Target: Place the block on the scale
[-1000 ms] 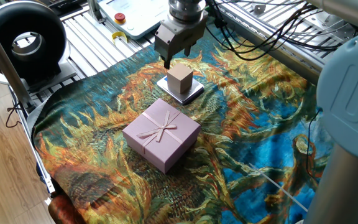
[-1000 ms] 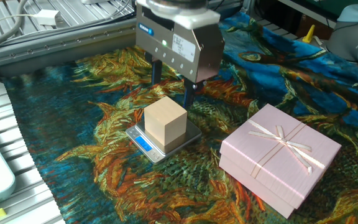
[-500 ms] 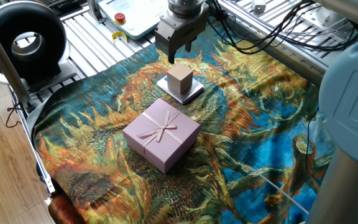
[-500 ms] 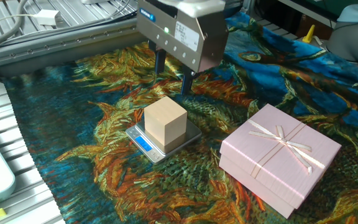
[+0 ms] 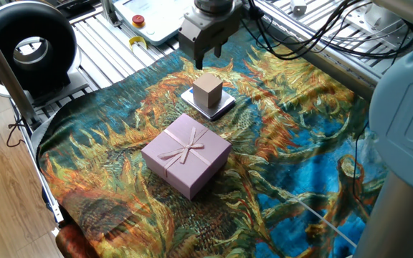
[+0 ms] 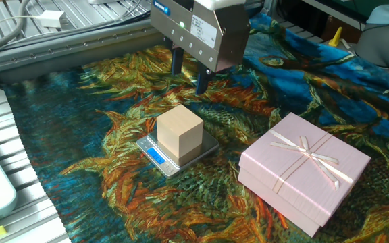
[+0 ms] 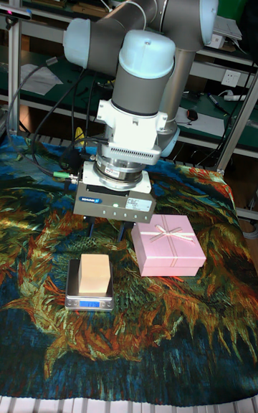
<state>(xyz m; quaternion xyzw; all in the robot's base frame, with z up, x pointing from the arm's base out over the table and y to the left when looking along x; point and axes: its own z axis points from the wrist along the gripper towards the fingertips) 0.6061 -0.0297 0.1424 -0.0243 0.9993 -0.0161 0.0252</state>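
The tan block (image 5: 207,89) stands upright on the thin silver scale (image 5: 223,107), which lies on the patterned cloth. In the other fixed view the block (image 6: 179,133) covers most of the scale (image 6: 209,144), whose blue display faces the front-left. My gripper (image 5: 206,59) hangs above and slightly behind the block, open and empty, with its fingers (image 6: 202,81) clear of the block's top. The tall fixed view shows the block (image 7: 94,273) on the scale (image 7: 89,303) below my gripper's body.
A pink gift box (image 5: 186,154) with a bow sits on the cloth close beside the scale. A black ring-shaped device (image 5: 27,44) and a white pendant with a red button (image 5: 149,18) lie beyond the cloth. Cables (image 5: 314,36) run behind my arm.
My open gripper has risen straight up and away from the block. The block has stayed still on the scale.
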